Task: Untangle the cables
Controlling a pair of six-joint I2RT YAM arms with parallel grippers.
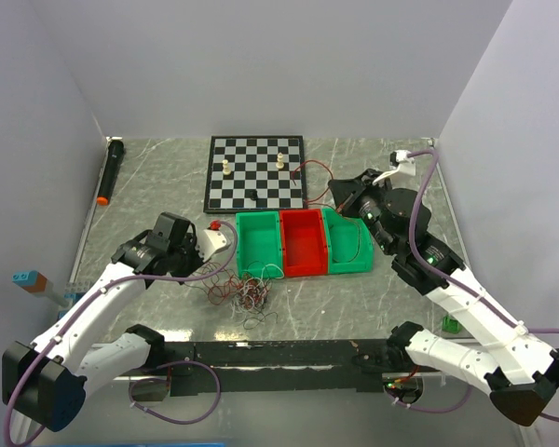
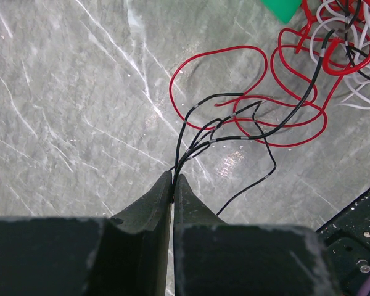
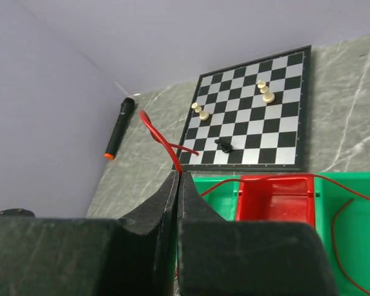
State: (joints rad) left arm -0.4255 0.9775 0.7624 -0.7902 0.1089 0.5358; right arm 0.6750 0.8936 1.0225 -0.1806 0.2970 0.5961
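We see the cables [image 1: 249, 292] heaped on the table just in front of the green and red bins [image 1: 349, 265]. Our left gripper [image 2: 173, 179] is pinched narrow on black strands [image 2: 234, 139], which run away from it toward the heap. Our right gripper [image 3: 177, 176], near the chessboard [image 1: 256, 172], is clamped on a red strand [image 3: 155, 134] that trails back over the bins.

Lighting looks bright and even on my end, soft light from overhead, so the marble table [image 1: 354, 303] only picks up faint shadows. Left wrist cam has 1 glare patch on the tabletop right by the cables [image 2: 246, 138]. In both wrist views the fingers [image 2: 151, 206] up close are dark and soft, while the chessboard [image 3: 253, 111] in the right one stays sharp
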